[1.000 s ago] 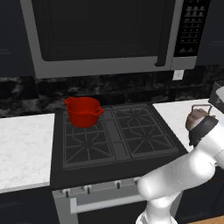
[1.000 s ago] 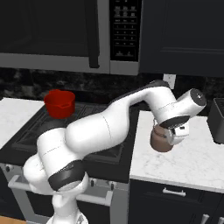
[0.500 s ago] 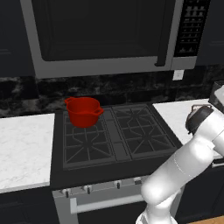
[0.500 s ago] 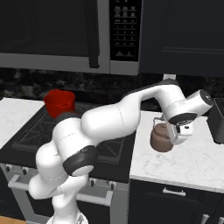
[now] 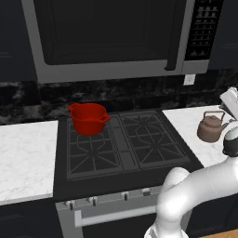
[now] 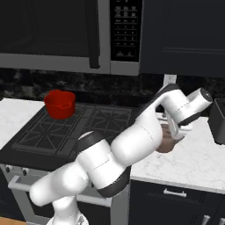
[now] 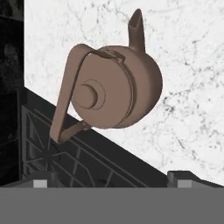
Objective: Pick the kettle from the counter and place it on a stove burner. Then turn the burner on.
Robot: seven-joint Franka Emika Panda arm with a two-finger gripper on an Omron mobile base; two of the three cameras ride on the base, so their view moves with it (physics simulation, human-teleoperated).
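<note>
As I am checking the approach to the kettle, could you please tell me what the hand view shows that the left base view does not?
The hand view alone gives the kettle's knobbed lid from above and the open hand short of it. The left base view alone gives the red pot on a rear burner and the microwave overhead. Both show the kettle upright on the white counter beside the black cooktop.

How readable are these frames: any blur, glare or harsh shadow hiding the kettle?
Left base view: sharp, evenly lit, no glare; the kettle stands clear on the counter. Right base view: equally crisp, but the arm covers most of the kettle. Hand view: kettle in focus from above, shading soft, no hard shadow.
</note>
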